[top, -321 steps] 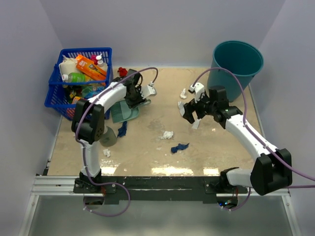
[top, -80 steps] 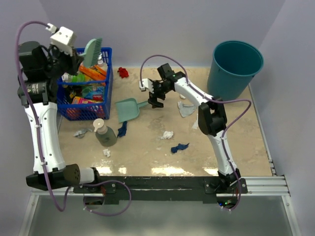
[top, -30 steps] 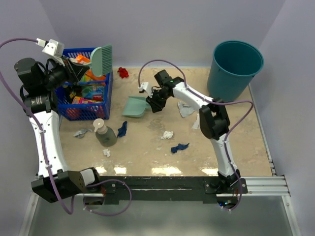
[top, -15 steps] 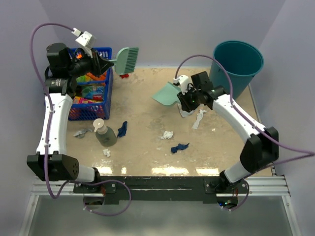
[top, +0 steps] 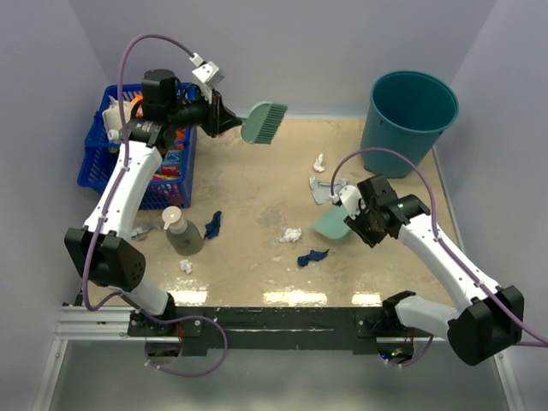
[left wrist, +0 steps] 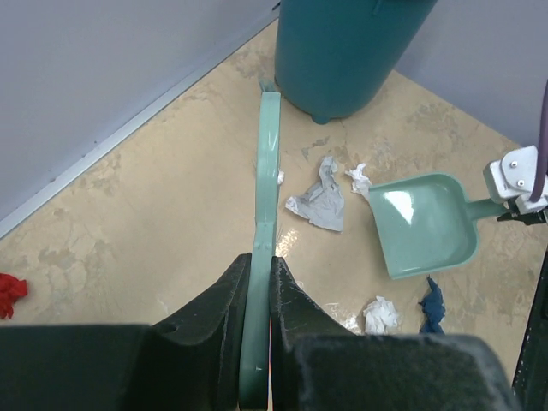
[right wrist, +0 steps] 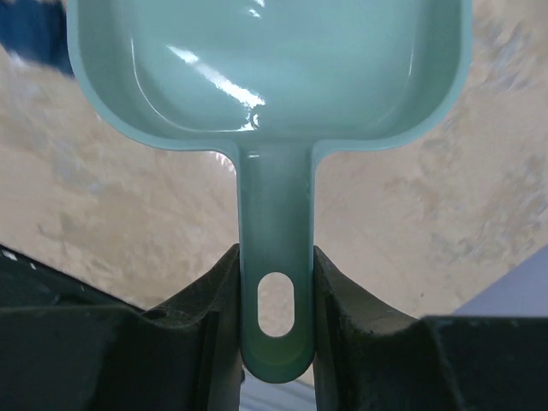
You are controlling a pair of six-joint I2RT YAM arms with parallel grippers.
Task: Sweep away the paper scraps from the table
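From above, paper scraps (top: 292, 234) lie scattered on the table (top: 257, 184), the right gripper (top: 349, 216) holding a teal dustpan (top: 330, 225) beside them, the left gripper (top: 229, 116) a hand brush (top: 264, 122) aloft. Left wrist: jaws pinch the brush handle. Right wrist: jaws clamp the dustpan handle.

No writing, brand or number can be read in any view. The packets (top: 169, 160) in the blue plastic basket (top: 88, 171) carry coloured printing that is probably labelling, yet it is too small and blurred to make out. The pump bottle (top: 181, 233) on the table (top: 257, 197), the teal dustpan (right wrist: 265, 60), the teal hand brush (left wrist: 267, 171) and the teal bucket (top: 390, 141) show plain surfaces.
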